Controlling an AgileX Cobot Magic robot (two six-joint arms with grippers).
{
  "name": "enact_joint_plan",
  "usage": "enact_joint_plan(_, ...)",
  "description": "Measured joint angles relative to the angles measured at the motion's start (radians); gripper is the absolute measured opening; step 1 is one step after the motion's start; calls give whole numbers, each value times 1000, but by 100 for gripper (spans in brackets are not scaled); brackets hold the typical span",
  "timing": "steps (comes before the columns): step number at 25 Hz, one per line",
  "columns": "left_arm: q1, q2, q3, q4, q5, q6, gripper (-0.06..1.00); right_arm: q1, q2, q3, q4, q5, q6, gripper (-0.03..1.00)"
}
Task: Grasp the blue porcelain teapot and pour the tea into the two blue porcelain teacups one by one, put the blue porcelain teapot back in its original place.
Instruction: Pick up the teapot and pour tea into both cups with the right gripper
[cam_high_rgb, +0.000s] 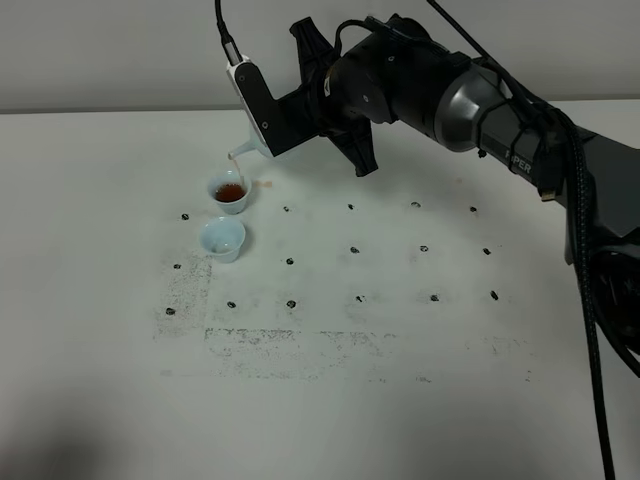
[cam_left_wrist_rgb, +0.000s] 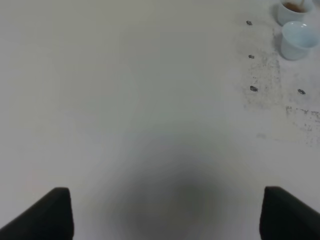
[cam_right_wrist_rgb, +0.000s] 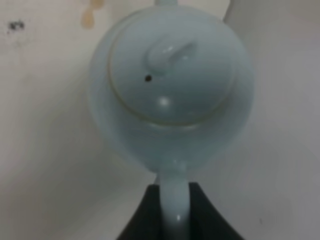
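My right gripper reaches across to the left and is shut on the loop handle of the blue porcelain teapot. The teapot is tilted, and its spout is just above the far teacup, which holds brown tea. The near teacup stands just in front of it and looks empty. In the exterior view the arm hides most of the teapot. Both cups also show in the left wrist view, the filled one and the empty one. My left gripper is open and empty over bare table, far from the cups.
The white table has rows of small black marks and a scuffed grey patch near the front. A small tea stain lies on the table by the teapot. The right arm's black cable hangs at the right.
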Motion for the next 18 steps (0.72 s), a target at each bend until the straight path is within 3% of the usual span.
enact_joint_plan(18,0,0,0,0,0,0,72,14,0,0,-48,-7,42,5)
